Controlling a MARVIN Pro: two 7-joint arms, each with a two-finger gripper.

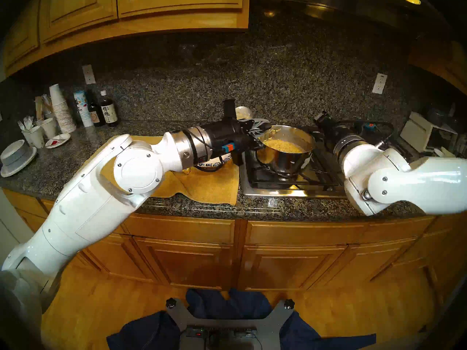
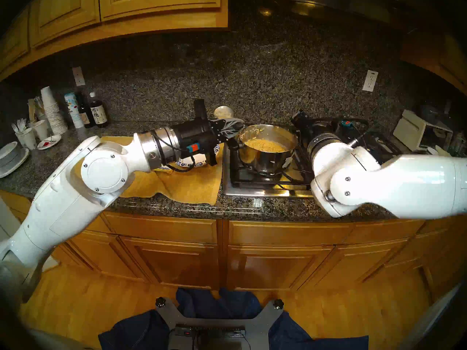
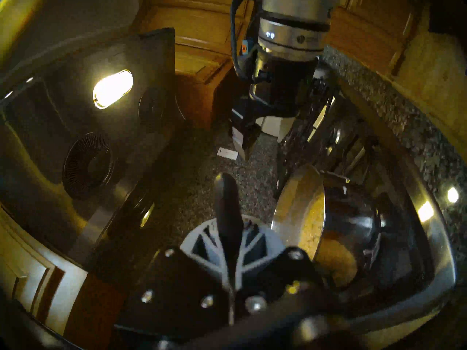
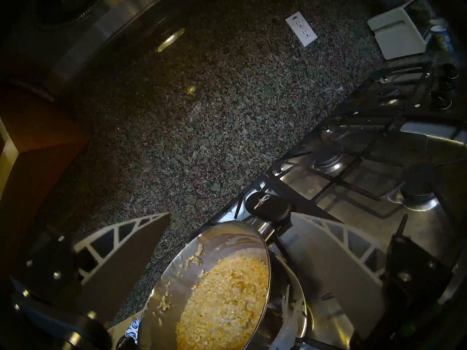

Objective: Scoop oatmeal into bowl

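My left gripper (image 3: 231,253) has its two fingers pressed together around the thin black handle of a spoon (image 3: 226,215); the handle stands up between them in my wrist view, and I can see its rounded upper end. From the head camera that gripper sits level beside the left rim of the steel pot (image 1: 285,155). The pot stands on the stove grate (image 1: 321,175), and the oatmeal (image 1: 284,145) lies in it as a grainy yellow mass, with bits stuck to the inner wall. My right gripper (image 4: 227,230) hangs over the pot's black handle (image 4: 270,208), fingers spread wide, holding nothing. The bowl (image 1: 214,163) rests on the yellow cloth (image 1: 202,185) left of the stove, mostly hidden under my left wrist.
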